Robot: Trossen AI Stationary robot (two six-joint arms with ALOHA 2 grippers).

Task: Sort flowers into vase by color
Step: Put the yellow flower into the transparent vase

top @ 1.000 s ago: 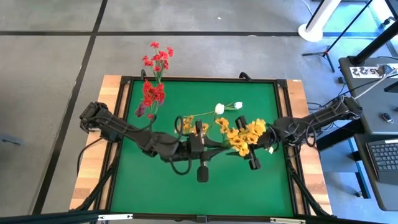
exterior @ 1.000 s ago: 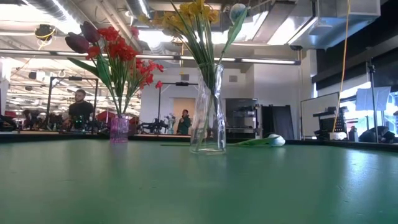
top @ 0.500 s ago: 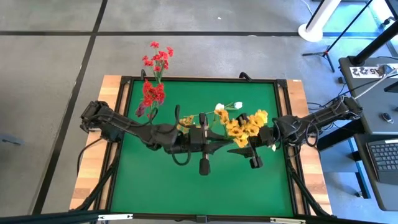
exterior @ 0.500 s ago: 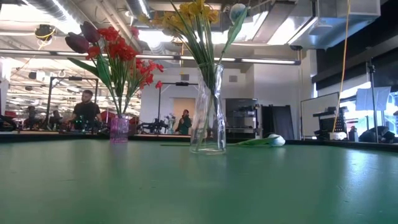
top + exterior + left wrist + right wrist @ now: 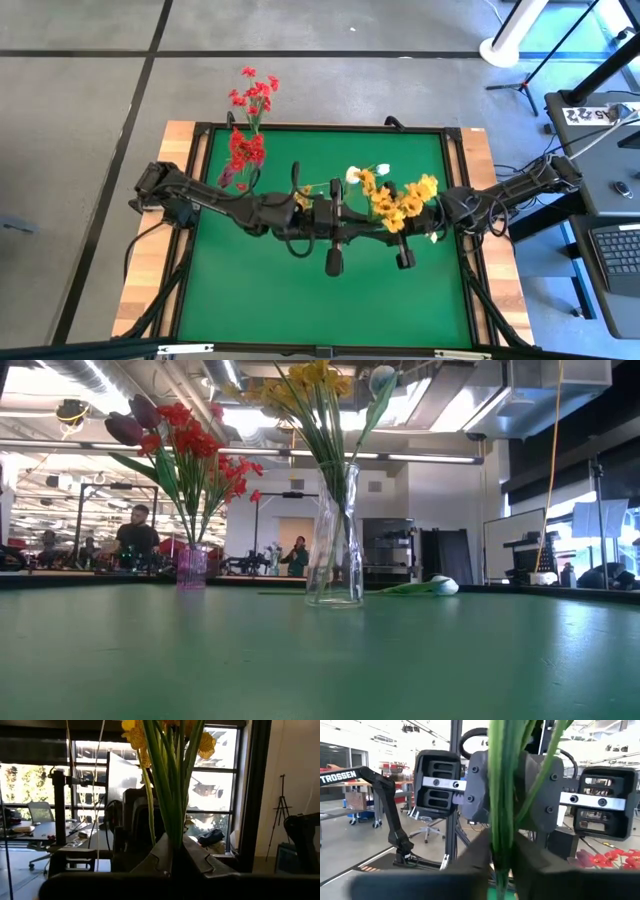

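A bunch of yellow-orange flowers on green stems is held in the air between both grippers. My left gripper and my right gripper are both shut on its stems, facing each other over the table's middle. A clear glass vase stands on the table holding yellow flowers and a white bud. A purple vase holds red clusters and dark buds. A white bloom lies on the table. My left gripper pinches the bunch's green stems between its two fingers, several stems together. The stems stand upright above the fingers, with the yellow blooms at the top. The bunch is clear of the table. My right gripper pinches the same green stems between its two fingers, several stems together, from the side opposite my left gripper. The stems run upright through the fingers. Its own fingers hide the exact place of contact.
The table has a green mat inside a dark raised frame. White blooms show near the held bunch. There is free mat along the near edge. People and equipment are in the room beyond the table.
Both grippers have moved a little toward the table's far edge, the left one also toward the right. The yellow-orange bunch has gone with them, its blooms shifting toward the far edge and the white blooms. The vases have stayed where they were.
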